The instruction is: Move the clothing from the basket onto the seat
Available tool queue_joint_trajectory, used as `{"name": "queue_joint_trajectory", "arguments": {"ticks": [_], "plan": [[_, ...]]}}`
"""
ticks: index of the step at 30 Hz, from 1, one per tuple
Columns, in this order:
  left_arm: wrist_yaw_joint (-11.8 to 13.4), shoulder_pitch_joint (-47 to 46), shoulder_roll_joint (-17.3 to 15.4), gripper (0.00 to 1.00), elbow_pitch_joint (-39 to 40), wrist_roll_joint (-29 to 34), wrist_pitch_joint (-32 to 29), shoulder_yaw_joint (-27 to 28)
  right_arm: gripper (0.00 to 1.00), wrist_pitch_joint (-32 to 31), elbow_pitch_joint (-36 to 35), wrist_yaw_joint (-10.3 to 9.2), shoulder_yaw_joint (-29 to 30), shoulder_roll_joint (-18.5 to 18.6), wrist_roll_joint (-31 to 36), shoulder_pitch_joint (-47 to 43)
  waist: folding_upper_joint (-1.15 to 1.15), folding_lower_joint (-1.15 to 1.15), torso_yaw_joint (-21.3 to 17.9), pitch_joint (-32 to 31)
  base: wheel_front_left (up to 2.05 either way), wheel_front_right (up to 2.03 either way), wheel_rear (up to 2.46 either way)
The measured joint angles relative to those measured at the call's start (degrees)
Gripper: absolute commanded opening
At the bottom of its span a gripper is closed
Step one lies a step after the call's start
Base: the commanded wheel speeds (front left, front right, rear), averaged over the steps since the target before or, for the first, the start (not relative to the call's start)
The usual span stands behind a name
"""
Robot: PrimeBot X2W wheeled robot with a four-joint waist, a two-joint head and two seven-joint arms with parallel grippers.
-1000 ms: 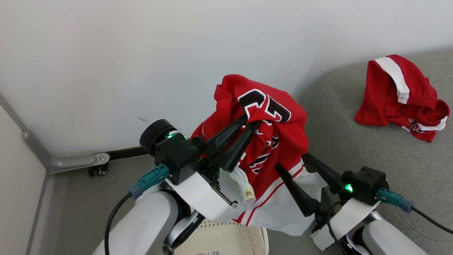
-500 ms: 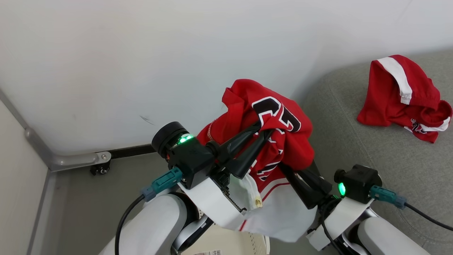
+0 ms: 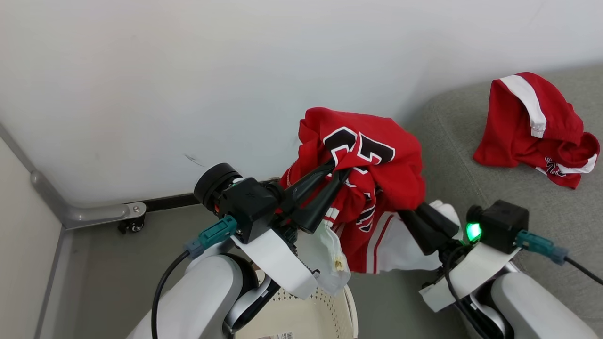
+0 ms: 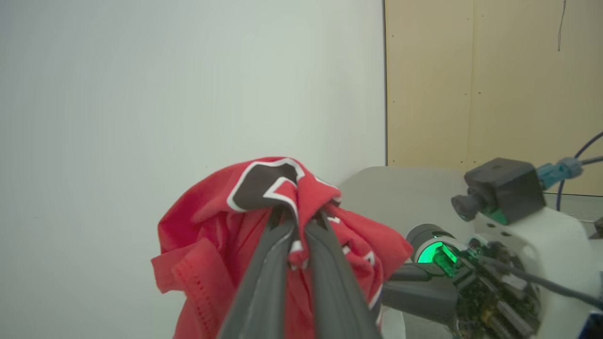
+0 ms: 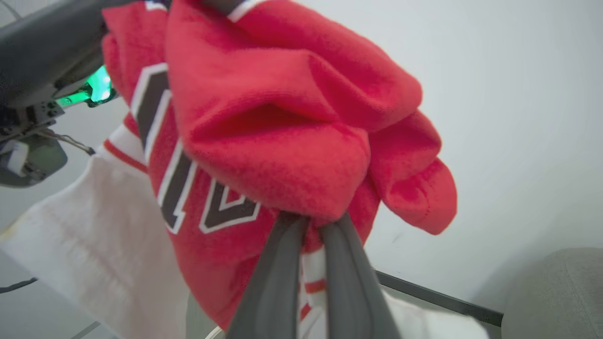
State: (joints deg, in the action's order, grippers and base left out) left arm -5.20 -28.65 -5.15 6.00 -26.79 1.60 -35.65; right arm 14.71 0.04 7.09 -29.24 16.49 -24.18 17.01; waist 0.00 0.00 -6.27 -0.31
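The red-and-white jersey (image 3: 377,174) with black-and-white lettering hangs bunched in the air between my two grippers, above and beyond the cream basket (image 3: 311,315) at the bottom edge. My left gripper (image 3: 338,167) is shut on a red fold near the lettering; in the left wrist view its fingers (image 4: 282,245) pinch the jersey (image 4: 226,221). My right gripper (image 3: 409,214) is shut on the lower red part, its tips buried in cloth; the right wrist view shows its fingers (image 5: 278,263) clamped on the jersey (image 5: 282,141). The red garment (image 3: 532,127) with white bands lies on the grey seat (image 3: 518,202) at the right.
A white wall (image 3: 188,70) stands close behind the jersey. A grey metal rail with a small caster (image 3: 132,221) runs along the wall's foot at the left, above grey floor (image 3: 118,268). The seat's rounded edge (image 3: 438,141) lies just right of the jersey.
My right gripper has shut on the jersey and risen toward the right, pulling the white part along. The left gripper kept its grip and shifted slightly right.
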Motion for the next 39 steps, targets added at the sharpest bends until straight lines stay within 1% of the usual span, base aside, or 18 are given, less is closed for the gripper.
{"name": "queue_joint_trajectory", "arguments": {"ticks": [1, 2, 3, 4, 15, 21, 31, 39], "plan": [[0.0, 0.01, -0.02, 0.51, -0.07, -0.01, 0.0, 0.01, 0.0, 0.0, -0.3, 0.0, 0.69, -0.01, 0.03, 0.0, 0.0, 0.0, -0.06, 0.0, 0.0, 0.0, 0.0], [0.0, 0.04, -0.04, 0.61, -0.15, -0.01, 0.0, 0.01, 0.0, 0.0, -0.6, 0.0, 1.3, -0.02, 0.05, 0.0, 0.0, 0.0, -0.13, 0.0, 0.0, 0.0, 0.0], [0.0, 0.08, -0.09, 0.89, -0.24, -0.01, 0.0, 0.01, 0.0, 0.0, -0.93, 0.0, 1.88, -0.05, 0.07, -0.01, 0.0, 0.0, -0.2, 0.0, 0.0, 0.0, 0.0], [0.02, 0.19, -0.13, 1.0, -0.36, -0.04, 0.0, 0.07, 0.0, 0.0, -1.21, 0.0, 2.4, -0.07, 0.08, -0.01, 0.0, 0.0, -0.27, 0.0, 0.0, 0.0, 0.0], [0.52, 1.43, -0.25, 1.0, -0.85, -0.99, 0.0, 0.37, 0.0, 0.0, -3.07, 0.0, 6.97, -0.2, 1.98, -0.14, 0.0, 0.0, -1.15, 0.04, 0.0, 0.0, 0.0], [0.52, 1.64, -0.25, 1.0, -0.87, -1.36, 0.0, 0.35, 0.0, 0.0, -3.44, -0.01, 8.1, -0.34, 2.49, -0.41, 0.0, 0.0, -1.61, 0.25, 0.0, 0.0, 0.0], [0.54, 1.8, -0.29, 1.0, -0.83, -1.37, 0.0, 0.36, 0.0, 0.0, -4.37, -0.01, 8.42, -0.51, 3.1, -1.05, 0.0, 0.0, -2.95, 1.16, 0.0, 0.0, 0.0], [0.58, 1.8, -0.35, 1.0, -0.82, -1.37, -0.01, 0.34, 0.0, 0.0, -5.27, 0.0, 10.65, -0.49, 4.21, -1.52, 0.0, 0.0, -4.54, 1.88, 0.0, 0.0, 0.0]]}}
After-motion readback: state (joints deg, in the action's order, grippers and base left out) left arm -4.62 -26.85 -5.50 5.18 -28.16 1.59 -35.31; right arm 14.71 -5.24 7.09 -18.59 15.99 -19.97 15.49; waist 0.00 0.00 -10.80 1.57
